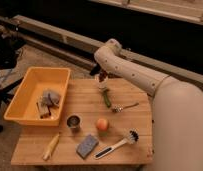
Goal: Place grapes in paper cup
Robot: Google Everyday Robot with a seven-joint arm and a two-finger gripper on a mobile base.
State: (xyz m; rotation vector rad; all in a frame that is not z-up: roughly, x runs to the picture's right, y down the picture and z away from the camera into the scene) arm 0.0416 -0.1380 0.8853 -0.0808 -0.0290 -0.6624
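The tool (102,78) is poised at the table's (140,125) far edge, seemingly releasing the grapes (101,77) directly over the paper cup (103,85).

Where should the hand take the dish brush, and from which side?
Mid-handle on the dish brush, probably from above, closing across its width: the slim handle lies flat on the table, with the bristle head at its right end. The hand is at the table's far edge.
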